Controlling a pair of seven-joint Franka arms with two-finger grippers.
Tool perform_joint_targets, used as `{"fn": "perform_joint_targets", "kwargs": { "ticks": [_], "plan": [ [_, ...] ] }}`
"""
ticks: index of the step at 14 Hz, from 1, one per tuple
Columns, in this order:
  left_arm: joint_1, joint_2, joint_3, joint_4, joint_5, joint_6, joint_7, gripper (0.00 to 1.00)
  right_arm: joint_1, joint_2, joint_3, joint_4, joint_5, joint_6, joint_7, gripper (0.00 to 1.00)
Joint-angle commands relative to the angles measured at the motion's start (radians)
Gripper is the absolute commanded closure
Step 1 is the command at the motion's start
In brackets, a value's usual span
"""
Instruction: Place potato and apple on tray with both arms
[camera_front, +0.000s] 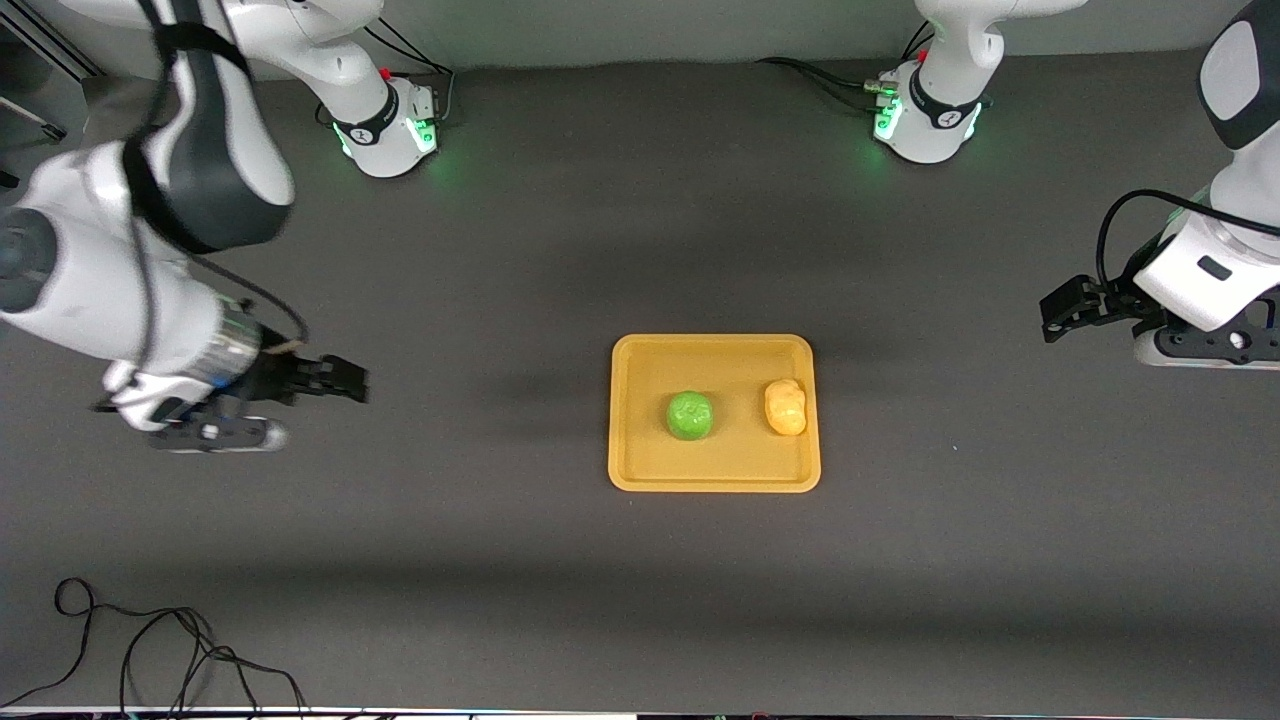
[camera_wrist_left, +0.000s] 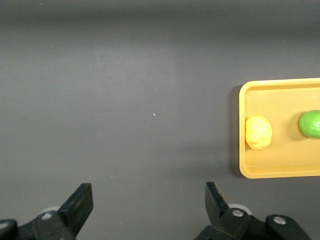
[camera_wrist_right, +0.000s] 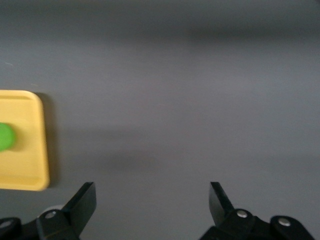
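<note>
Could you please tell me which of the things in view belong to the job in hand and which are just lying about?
Belonging to the job:
- tray
- apple, on the tray
- potato, on the tray beside the apple
- left tool, open, over bare table at the left arm's end
- right tool, open, over bare table at the right arm's end

Just lying about:
- loose black cable, at the table edge nearest the front camera

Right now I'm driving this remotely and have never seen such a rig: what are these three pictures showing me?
The wide picture looks down on a table with two white robot arms. The other two come from cameras on their wrists. The tray sits mid-table, holding the apple and the potato, apart from each other. The left gripper hangs open over bare table toward its own end, holding nothing. The right gripper does likewise at its end.
</note>
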Motion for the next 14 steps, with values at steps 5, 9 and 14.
{"fn": "perform_joint_targets", "kwargs": {
  "ticks": [5,9,14],
  "plan": [
    [0.011,-0.031,-0.005,-0.034,-0.011,-0.004,0.018,0.00,0.020,-0.227,-0.093,-0.153,-0.156,0.023,-0.046,0.00],
    [0.011,-0.030,-0.005,-0.040,-0.014,0.000,0.018,0.00,0.017,-0.225,-0.113,-0.040,-0.146,-0.126,-0.102,0.00],
    [0.012,-0.031,-0.005,-0.040,-0.014,-0.003,0.019,0.00,0.012,-0.188,-0.113,0.014,-0.144,-0.164,-0.100,0.00]
  ]
}}
